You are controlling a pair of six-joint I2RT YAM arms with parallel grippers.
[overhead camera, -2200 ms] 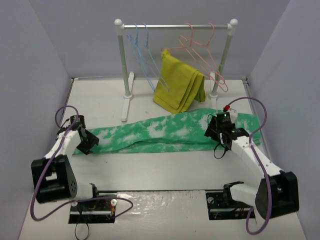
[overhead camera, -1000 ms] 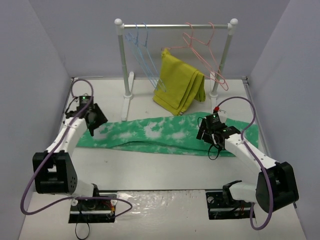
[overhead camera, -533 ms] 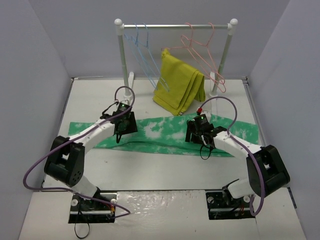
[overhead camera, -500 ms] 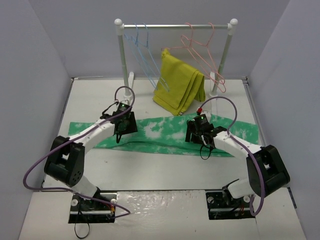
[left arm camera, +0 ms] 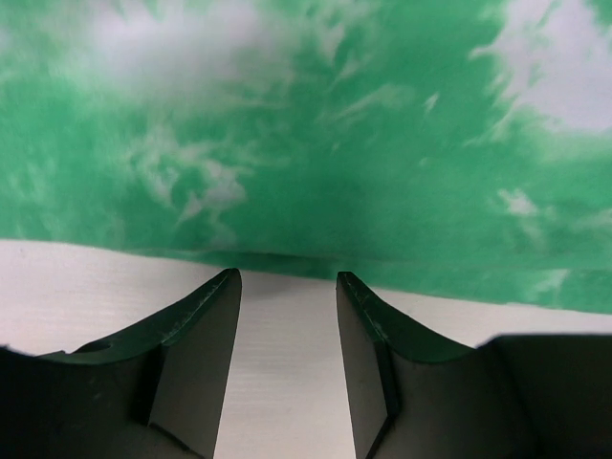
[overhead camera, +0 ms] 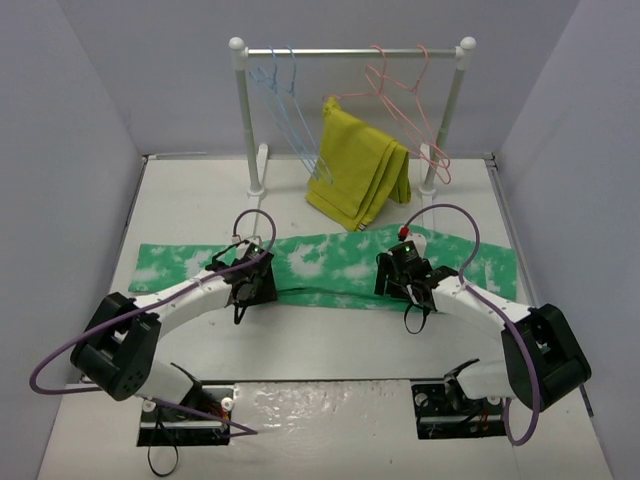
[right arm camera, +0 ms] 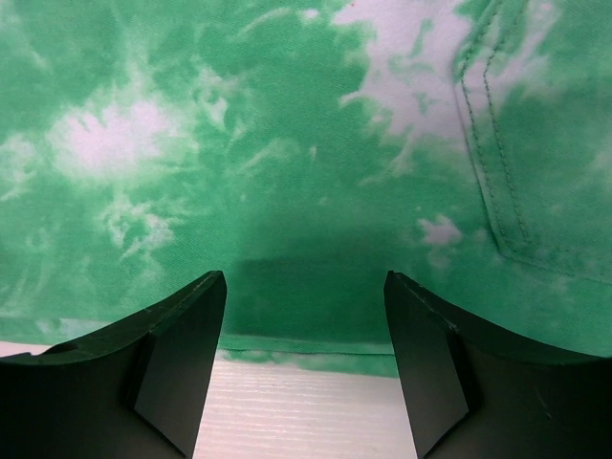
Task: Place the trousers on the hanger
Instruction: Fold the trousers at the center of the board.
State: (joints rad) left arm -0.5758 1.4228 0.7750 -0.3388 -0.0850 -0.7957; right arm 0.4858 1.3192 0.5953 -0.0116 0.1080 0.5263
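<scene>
The green trousers (overhead camera: 330, 268) mottled with white lie flat across the table, left to right. My left gripper (overhead camera: 250, 283) is open and empty at their near edge, left of centre; in the left wrist view the gripper (left arm camera: 287, 277) sits just short of the cloth edge (left arm camera: 306, 143). My right gripper (overhead camera: 398, 268) is open and empty over the near edge, right of centre; in the right wrist view the gripper (right arm camera: 304, 277) straddles the hem (right arm camera: 306, 191). Two light-blue wire hangers (overhead camera: 290, 100) hang at the left of the rail.
A white clothes rail (overhead camera: 350, 52) stands at the back. Pink wire hangers (overhead camera: 405, 95) hang at its right. A mustard-yellow folded garment (overhead camera: 358, 165) hangs below them, down to the table. White walls close both sides.
</scene>
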